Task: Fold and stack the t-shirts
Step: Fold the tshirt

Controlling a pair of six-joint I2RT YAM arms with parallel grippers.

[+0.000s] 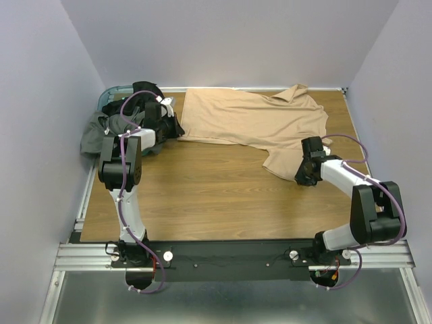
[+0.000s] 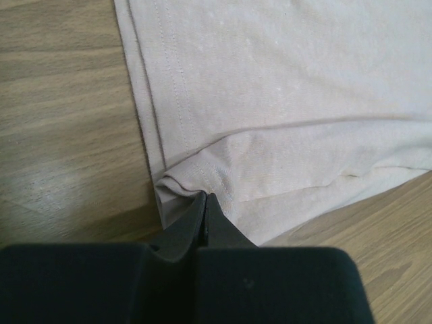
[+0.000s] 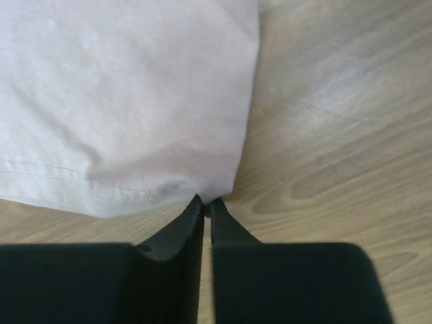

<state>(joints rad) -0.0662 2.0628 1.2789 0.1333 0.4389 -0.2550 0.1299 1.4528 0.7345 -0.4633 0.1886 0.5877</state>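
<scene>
The tan-beige t-shirt [image 1: 250,121] lies spread on the wooden table, collar toward the back right. My left gripper [image 1: 174,128] is shut on the shirt's hem corner at its left edge; the left wrist view shows my left gripper [image 2: 205,197] pinching bunched tan cloth [image 2: 283,101]. My right gripper [image 1: 302,177] is shut on the corner of the shirt's near sleeve; the right wrist view shows my right gripper [image 3: 206,200] gripping the cloth edge [image 3: 128,101]. Dark grey and black shirts [image 1: 101,128] lie heaped at the back left, partly behind my left arm.
A teal plastic basket [image 1: 111,91] stands at the back left corner, behind the dark heap. Grey walls close in on the left, back and right. Bare wood table [image 1: 216,196] stretches between the shirt and the arm bases.
</scene>
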